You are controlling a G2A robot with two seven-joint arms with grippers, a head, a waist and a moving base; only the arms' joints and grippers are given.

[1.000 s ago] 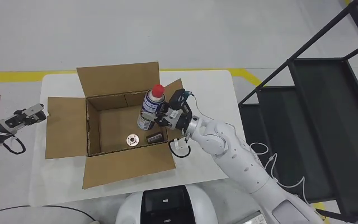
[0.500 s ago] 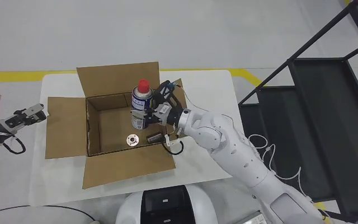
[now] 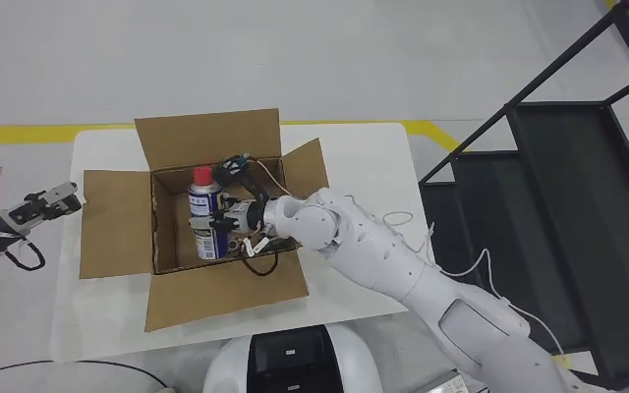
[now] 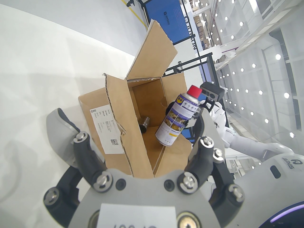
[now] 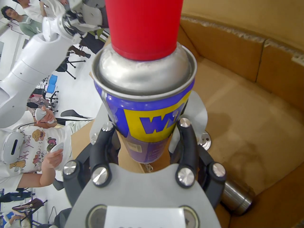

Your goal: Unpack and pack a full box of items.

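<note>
My right hand (image 5: 144, 129) is clamping the spray can (image 5: 144, 110) by its lower half over the box (image 3: 116, 224), cap pointing away.

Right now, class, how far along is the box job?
Done: the box stands open, and a metal cylinder lies on its floor. In hand: the right end effector holds the spray can tilted inside the box. Left: probably setting it down and closing the flaps. The left end effector is open beside the box.

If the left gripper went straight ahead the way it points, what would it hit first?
Probably the box flap folded out toward the left gripper, though depth is hard to judge.
</note>
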